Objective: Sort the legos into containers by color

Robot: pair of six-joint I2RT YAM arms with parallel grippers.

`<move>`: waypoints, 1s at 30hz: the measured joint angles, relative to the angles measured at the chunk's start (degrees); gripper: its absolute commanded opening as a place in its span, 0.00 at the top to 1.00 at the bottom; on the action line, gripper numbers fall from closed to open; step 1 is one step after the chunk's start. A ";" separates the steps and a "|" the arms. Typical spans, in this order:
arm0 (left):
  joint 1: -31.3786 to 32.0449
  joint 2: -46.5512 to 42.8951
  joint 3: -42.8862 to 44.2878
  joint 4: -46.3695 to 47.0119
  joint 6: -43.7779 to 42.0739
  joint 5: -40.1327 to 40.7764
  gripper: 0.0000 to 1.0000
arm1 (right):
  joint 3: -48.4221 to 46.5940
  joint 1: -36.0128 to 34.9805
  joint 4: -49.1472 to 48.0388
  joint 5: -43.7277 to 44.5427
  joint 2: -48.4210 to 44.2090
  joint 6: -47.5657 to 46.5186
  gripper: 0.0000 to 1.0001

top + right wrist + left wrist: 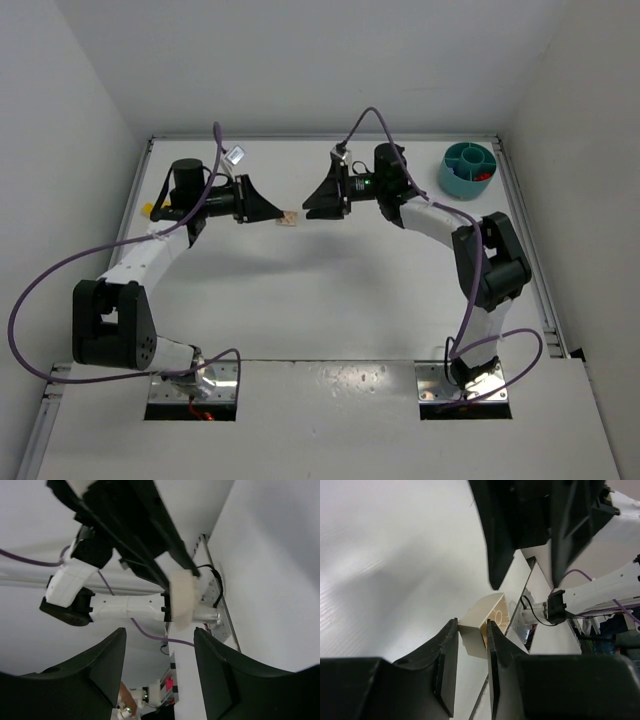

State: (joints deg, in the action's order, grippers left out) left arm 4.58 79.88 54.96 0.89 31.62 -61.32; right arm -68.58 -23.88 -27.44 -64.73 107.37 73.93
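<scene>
My left gripper [277, 215] is shut on a cream lego brick [288, 218] and holds it out sideways above the table. In the left wrist view the brick [487, 620] sits pinched between the two fingers, its hollow underside showing. My right gripper [310, 207] is open and empty, facing the left gripper a short way from the brick. In the right wrist view the brick [182, 600] is blurred, just beyond my open fingers [105, 660]. The round teal tub [462, 180] stands at the far right, with a red brick [482, 177] in one compartment.
A small yellow piece [148, 211] lies near the table's left edge beside the left arm. White walls enclose the table on the left, back and right. The right arm's open fingers [495, 535] fill the top of the left wrist view.
</scene>
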 measured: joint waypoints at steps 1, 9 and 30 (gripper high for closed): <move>0.26 -0.02 -0.42 -0.09 0.04 0.50 1.00 | 0.07 -0.11 -2.80 -0.07 0.00 2.29 0.43; 0.39 0.00 -1.46 -0.83 0.63 2.49 1.00 | 0.63 -0.76 -10.75 -0.44 0.00 8.44 0.42; 1.90 0.33 -1.46 0.59 2.43 2.21 1.00 | -3.32 -3.93 7.04 1.73 1.88 -7.13 0.58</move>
State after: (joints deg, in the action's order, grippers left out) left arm 6.48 80.20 53.49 1.48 34.04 -59.11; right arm -71.90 -27.81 -20.40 -63.00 109.25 66.81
